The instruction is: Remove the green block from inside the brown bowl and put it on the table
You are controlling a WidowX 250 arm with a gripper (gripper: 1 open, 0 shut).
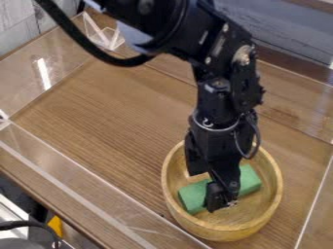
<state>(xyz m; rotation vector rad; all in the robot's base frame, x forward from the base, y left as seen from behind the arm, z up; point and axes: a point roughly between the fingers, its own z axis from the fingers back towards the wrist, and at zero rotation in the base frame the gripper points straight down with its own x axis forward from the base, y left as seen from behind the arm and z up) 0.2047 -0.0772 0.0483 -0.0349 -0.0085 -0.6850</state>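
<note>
Fingers [224,191]: two dark fingers, spread wide apart, pointing straight down into the brown bowl [221,228]; they straddle the green block [196,197] across its short width. Nothing is clamped between them yet. Whether the tips touch the block or the bowl floor cannot be told from this view.
Gripper [216,191]: jaws at full spread, low inside the bowl rim, over the middle of the block.
Green block: lies flat on the bowl floor, running diagonally from the near-left inner wall toward the far-right inner wall. Its middle is hidden behind the fingers; both ends show either side of them.
Brown bowl: sits on the table [104,107], close to the near clear wall [92,209].
Progress: early stage, by my reading. The reach into the bowl looks about done; the block is not gripped, not lifted, and is wholly inside the bowl.
Left to do: close on the block, raise it clear of the bowl rim, carry it sideways away from the bowl, set it on bare tabletop, release.
Arm [215,78]: black, comes in from the upper left, bends over the bowl, and drops nearly vertical above it, wrist directly over the bowl's centre.
Free table: broad bare wood to the left of the bowl and beyond it.
</note>
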